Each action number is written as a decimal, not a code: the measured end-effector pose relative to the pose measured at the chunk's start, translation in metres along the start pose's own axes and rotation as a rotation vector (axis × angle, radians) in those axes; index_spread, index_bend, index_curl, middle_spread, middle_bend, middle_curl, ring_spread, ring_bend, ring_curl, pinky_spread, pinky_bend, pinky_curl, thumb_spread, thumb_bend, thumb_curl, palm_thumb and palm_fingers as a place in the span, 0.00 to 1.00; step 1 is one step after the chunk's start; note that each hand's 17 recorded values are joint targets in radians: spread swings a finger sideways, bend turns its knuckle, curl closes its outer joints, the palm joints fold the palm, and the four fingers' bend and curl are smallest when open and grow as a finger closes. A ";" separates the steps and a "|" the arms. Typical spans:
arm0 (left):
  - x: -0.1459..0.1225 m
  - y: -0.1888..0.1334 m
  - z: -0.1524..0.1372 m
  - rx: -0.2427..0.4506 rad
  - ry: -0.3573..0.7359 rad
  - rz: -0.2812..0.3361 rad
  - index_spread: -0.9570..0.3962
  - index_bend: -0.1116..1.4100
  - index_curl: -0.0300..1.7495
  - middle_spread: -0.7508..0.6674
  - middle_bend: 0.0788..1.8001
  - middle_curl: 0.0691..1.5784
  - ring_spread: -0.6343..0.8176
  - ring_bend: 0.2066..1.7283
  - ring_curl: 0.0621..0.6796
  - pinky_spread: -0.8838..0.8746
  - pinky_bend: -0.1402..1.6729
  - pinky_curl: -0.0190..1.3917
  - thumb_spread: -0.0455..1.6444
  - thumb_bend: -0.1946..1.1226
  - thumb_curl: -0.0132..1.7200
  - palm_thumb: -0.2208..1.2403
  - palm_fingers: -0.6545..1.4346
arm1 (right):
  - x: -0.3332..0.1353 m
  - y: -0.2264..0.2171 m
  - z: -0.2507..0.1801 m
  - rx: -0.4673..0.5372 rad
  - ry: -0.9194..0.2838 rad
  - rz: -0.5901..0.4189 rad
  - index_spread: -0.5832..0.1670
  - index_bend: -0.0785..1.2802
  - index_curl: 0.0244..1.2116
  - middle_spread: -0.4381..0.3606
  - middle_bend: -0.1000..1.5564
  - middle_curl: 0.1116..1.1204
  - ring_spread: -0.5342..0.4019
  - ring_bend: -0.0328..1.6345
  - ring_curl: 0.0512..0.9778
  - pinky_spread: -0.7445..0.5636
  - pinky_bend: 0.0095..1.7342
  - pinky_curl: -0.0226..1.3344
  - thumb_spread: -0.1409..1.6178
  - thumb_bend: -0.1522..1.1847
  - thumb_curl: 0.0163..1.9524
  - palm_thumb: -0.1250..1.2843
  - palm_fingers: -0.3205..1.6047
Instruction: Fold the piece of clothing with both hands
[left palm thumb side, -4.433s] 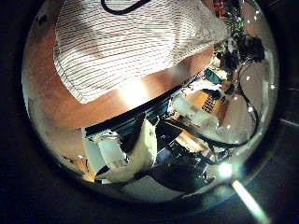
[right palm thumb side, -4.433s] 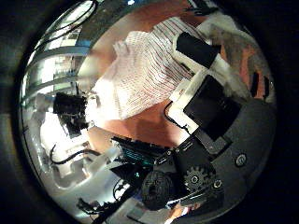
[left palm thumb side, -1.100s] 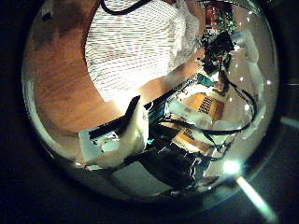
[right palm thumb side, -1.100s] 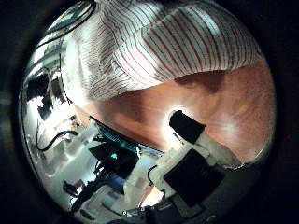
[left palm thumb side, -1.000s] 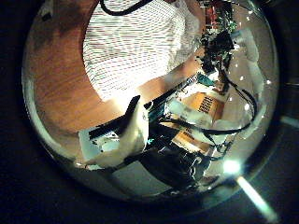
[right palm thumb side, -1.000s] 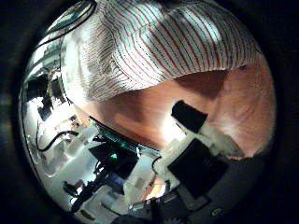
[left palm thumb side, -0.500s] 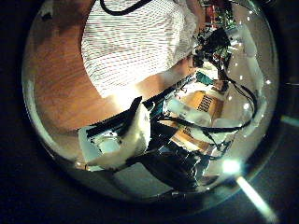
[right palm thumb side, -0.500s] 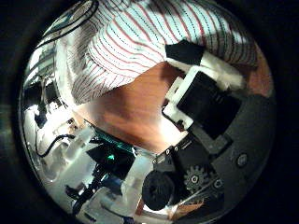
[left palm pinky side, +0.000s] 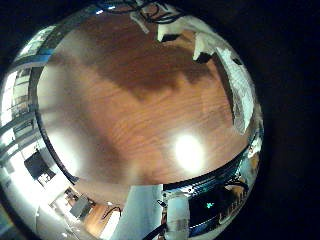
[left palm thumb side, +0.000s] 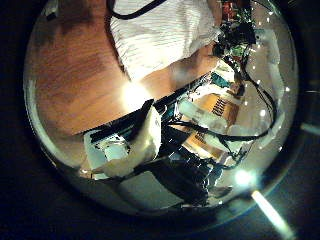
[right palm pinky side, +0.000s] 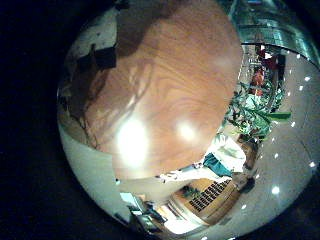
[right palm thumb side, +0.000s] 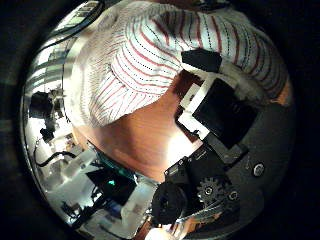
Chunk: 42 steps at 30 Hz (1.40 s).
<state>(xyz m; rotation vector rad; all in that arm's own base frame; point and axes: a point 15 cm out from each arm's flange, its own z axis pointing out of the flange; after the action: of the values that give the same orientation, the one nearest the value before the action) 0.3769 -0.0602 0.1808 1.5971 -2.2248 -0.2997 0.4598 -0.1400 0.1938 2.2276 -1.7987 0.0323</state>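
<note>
- Striped garment (right palm thumb side: 160, 60), white w/ thin red-dark stripes, lying on wooden table (left palm pinky side: 130, 110); bunched, w/ folds, fills much of right thumb side view, so close under that palm.
- Right hand (right palm thumb side: 215, 105): black-white fingers over garment edge, tips near or on cloth; can't tell if grasping or just resting.
- Left thumb side view: garment (left palm thumb side: 165, 35) further off on table, edge near table rim. Left hand (left palm thumb side: 135, 145): several white fingers seen; clenched or released, can't tell.
- Little finger side views: mostly bare table (right palm pinky side: 160, 90).
- No readable labels or writing.
</note>
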 end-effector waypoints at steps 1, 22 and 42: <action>0.000 0.000 0.001 -0.001 0.002 -0.001 0.63 0.22 0.27 0.60 0.06 0.16 0.59 0.25 0.25 0.68 0.22 0.25 0.78 0.14 0.18 0.32 0.44 | 0.000 0.001 -0.005 0.007 0.003 -0.001 0.32 0.83 0.71 0.30 0.80 0.72 0.32 0.85 0.65 0.39 0.77 0.53 0.72 0.11 0.29 0.82 0.73; 0.007 0.001 0.040 0.004 0.035 0.028 0.64 0.19 0.26 0.62 0.06 0.16 0.60 0.26 0.25 0.68 0.23 0.26 0.78 0.14 0.17 0.30 0.42 | -0.145 0.012 -0.165 0.149 0.175 -0.282 0.38 0.83 0.77 0.33 0.81 0.76 0.33 0.85 0.73 0.42 0.75 0.64 0.74 0.10 0.32 0.78 0.71; -0.045 0.047 0.010 0.078 0.084 -0.045 0.63 0.21 0.24 0.64 0.06 0.17 0.59 0.27 0.25 0.68 0.24 0.26 0.73 0.14 0.18 0.22 0.43 | -0.304 -0.009 -0.144 0.159 0.297 -0.463 0.37 0.75 0.77 0.34 0.78 0.74 0.33 0.82 0.73 0.39 0.70 0.67 0.75 0.09 0.31 0.70 0.71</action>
<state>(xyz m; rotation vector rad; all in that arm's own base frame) 0.3447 -0.0022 0.1819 1.6705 -2.1637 -0.1577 0.4227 0.1851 0.2730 2.5354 -1.1377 0.4009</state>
